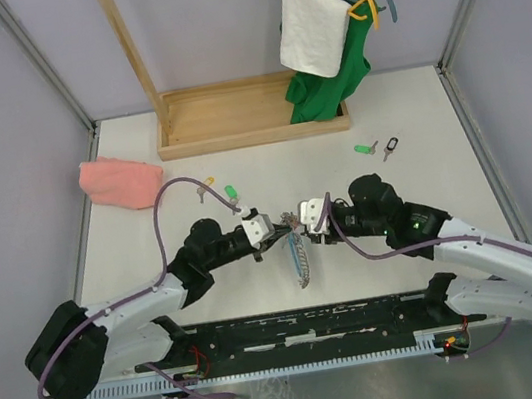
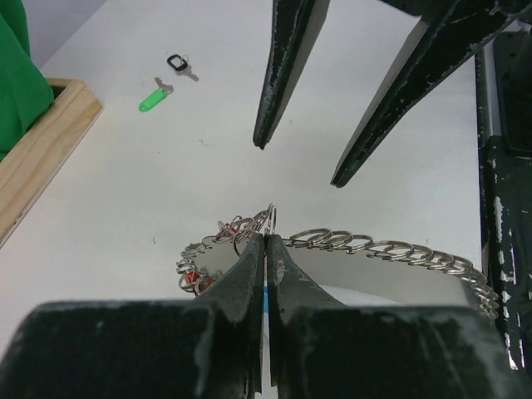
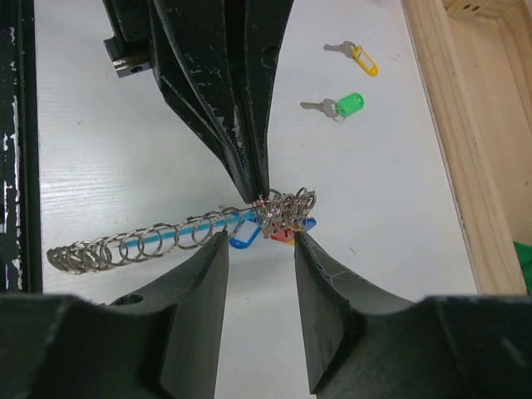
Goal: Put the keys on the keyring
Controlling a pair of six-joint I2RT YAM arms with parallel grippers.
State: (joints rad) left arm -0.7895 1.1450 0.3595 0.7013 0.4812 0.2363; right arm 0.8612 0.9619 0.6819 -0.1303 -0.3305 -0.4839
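Grey chain keyring point(image 3: 154, 243) with light-blue plastic strip clamped in closed left gripper point(image 2: 266, 237), presumably steadied for parted, empty right gripper point(image 3: 259, 241).

Left hand point(image 2: 266, 239) tight on the keyring point(image 2: 391, 249), right hand point(image 2: 298, 164) agape just beyond it.

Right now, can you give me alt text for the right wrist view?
The left gripper is shut on the keyring of grey metal rings and light-blue plastic, the right gripper's open fingers straddling it. A green-tagged silver key and a yellow-tagged one lie loose beyond.
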